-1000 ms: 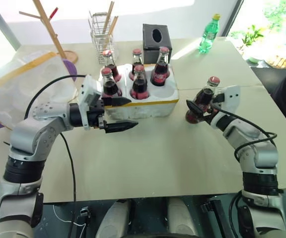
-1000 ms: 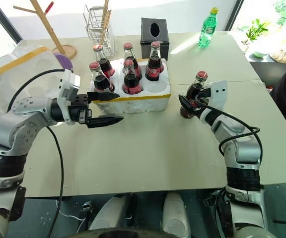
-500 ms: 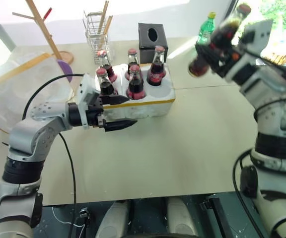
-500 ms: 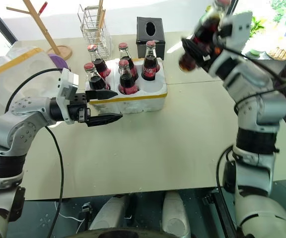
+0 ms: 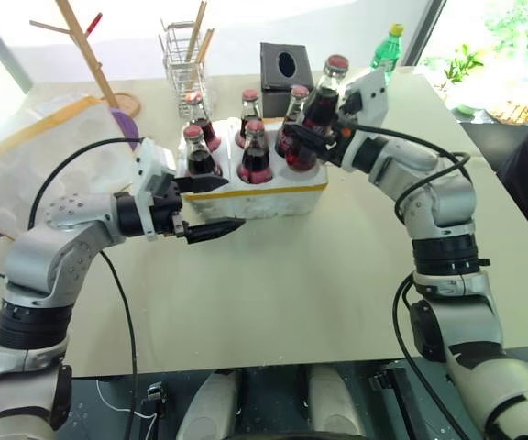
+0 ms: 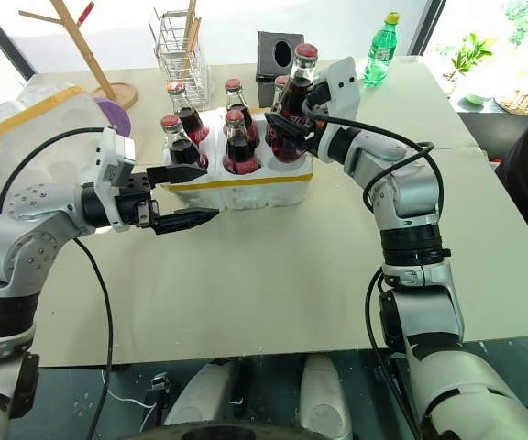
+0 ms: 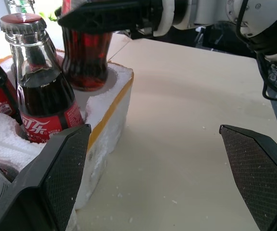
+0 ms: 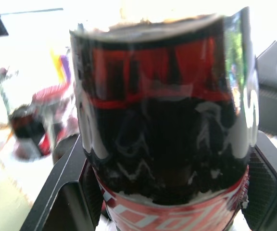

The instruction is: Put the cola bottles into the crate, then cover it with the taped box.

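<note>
Hovering sixth cola bottle (image 5: pixel 317 103) over crate (image 5: pixel 273 194) near-right hole | right gripper (image 5: pixel 312 137) clamped on it | left gripper (image 5: pixel 203 207) apart, empty | risk: base catches rim, tips neighbour

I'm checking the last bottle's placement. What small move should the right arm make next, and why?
Probably lower it straight down. The right gripper holds the sixth cola bottle just above the crate's one open hole, its base at the rim, while five bottles already sit seated.
</note>
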{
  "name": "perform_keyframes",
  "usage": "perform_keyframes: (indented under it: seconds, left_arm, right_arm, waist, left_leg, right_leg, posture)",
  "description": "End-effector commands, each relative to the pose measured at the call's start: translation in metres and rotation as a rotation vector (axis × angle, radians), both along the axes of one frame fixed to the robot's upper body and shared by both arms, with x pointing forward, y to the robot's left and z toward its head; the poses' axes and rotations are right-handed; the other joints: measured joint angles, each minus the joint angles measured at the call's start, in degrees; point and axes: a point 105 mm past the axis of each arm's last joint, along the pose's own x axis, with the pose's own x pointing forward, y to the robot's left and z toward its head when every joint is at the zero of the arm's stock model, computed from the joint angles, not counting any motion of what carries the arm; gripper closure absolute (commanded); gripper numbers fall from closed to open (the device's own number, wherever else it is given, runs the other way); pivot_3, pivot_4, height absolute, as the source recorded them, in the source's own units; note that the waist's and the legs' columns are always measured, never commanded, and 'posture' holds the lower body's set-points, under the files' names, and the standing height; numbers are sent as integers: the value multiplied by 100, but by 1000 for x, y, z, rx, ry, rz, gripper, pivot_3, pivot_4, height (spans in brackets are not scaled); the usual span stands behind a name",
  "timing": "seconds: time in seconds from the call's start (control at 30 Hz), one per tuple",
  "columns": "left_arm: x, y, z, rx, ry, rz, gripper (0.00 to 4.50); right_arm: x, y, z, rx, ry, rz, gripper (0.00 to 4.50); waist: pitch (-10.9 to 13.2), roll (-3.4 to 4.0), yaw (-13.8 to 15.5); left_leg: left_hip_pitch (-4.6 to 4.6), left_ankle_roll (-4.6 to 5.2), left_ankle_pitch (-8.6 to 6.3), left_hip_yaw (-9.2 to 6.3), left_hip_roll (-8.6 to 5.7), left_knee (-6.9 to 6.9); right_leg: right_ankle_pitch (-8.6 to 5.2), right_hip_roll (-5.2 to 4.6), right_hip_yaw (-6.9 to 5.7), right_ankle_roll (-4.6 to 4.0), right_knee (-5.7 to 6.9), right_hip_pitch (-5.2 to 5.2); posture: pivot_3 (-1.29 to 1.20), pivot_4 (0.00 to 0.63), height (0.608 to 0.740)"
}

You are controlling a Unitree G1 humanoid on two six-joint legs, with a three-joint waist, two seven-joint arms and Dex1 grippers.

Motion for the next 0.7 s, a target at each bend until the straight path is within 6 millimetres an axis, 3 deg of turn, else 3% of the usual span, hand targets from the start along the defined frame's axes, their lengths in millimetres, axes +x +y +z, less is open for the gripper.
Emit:
perform_keyframes:
  seconds: [0.03, 0.17, 0.37, 0.47, 0.6, 0.7]
  left_arm:
    - [-4, 3, 14, -5, -66, 12, 0]
    - [-2, 3, 13, -6, -68, 15, 0]
    - [2, -1, 16, -11, -76, -1, 0]
    - [3, -3, 18, -9, -80, -9, 0]
    - [3, -1, 18, 1, -81, -11, 0]
    - [0, 8, 17, 28, -74, 8, 0]
  right_arm:
    - [-12, 0, 25, 28, -92, 33, 1697]
    - [-14, -1, 25, 15, -86, 29, 1697]
    - [3, 6, -14, -111, -17, -4, 1697]
    - [8, 9, -30, -120, 30, 0, 199]
    - [4, 9, -32, -120, 30, 19, 42]
    - [-7, 1, -17, -86, 9, 46, 42]
  waist:
    - [1, 2, 3]
    - [2, 4, 1]
    - [1, 2, -1]
    - [0, 1, -15]
    - [-3, -4, -33]
    - [-3, -4, -28]
  left_leg:
    - [-1, 0, 0, 0, 0, 0]
    - [-5, 0, 0, -4, 0, -6]
    - [-4, 1, -1, -3, -1, -6]
    - [-3, -1, 0, -2, -1, -2]
    - [5, -2, 1, -1, 4, -2]
    - [4, -3, 1, -1, 6, -2]
  right_leg:
    - [0, 0, 0, 0, 0, -1]
    - [0, 1, 0, 0, 1, -8]
    - [0, 0, 0, 0, 0, -6]
    - [0, 0, -1, 0, 0, -3]
    - [0, 5, 0, -1, 1, 2]
    - [0, 7, 0, -1, 1, 0]
  posture:
    - [0, 150, 740]
    - [0, 150, 740]
    - [0, 150, 740]
    - [0, 150, 740]
    - [0, 150, 740]
    - [0, 150, 740]
